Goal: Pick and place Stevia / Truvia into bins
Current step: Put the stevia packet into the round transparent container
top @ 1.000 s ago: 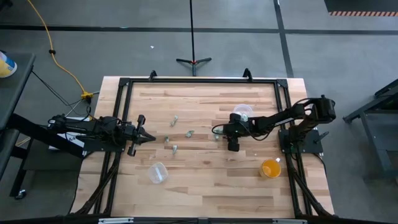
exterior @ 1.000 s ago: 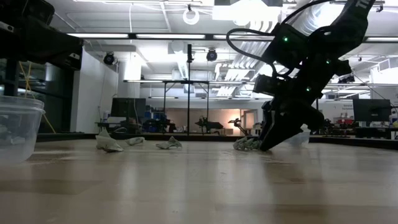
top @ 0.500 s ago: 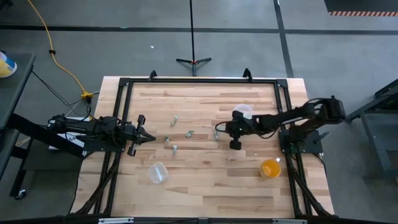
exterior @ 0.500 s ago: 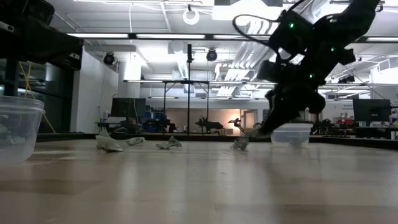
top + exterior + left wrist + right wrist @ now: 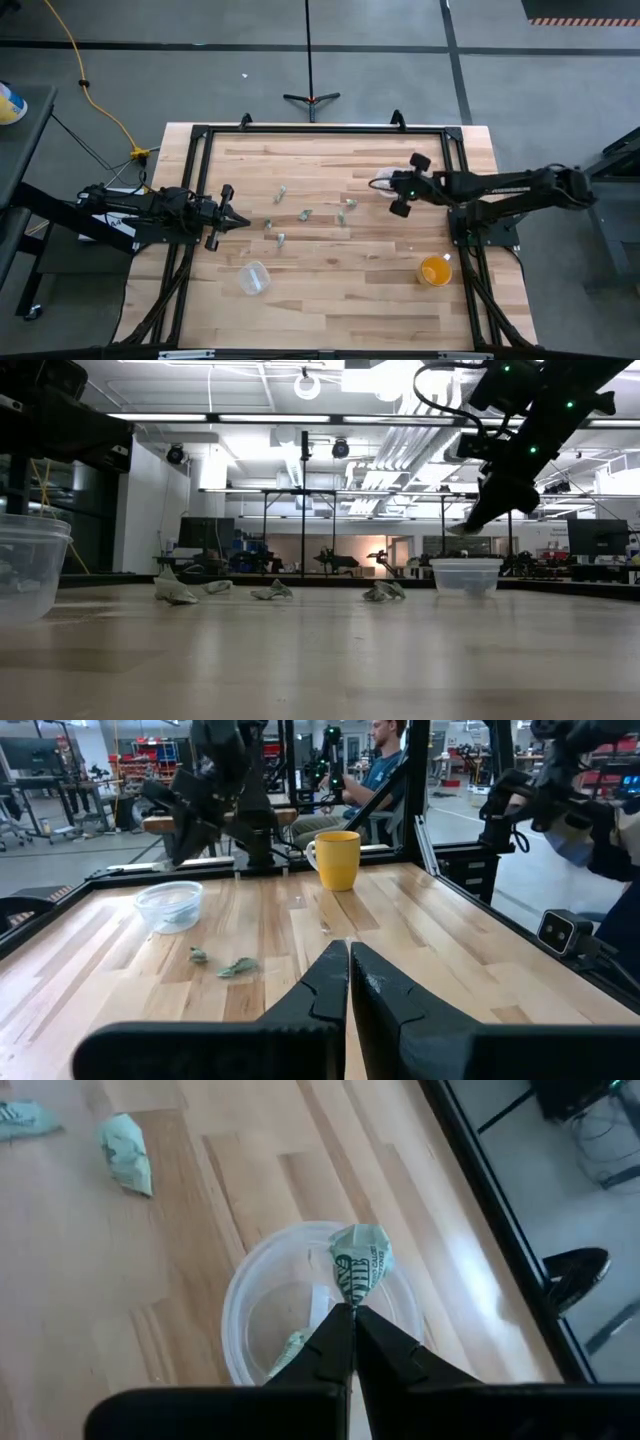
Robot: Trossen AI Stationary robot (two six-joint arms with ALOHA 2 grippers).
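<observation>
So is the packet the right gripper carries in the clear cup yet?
Not yet. The right gripper pinches the packet above the clear cup, which already holds another.

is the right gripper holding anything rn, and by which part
Yes: the right gripper, shut, pinches a green sweetener packet by its lower tip, above the clear cup. The left gripper holds nothing.
</observation>
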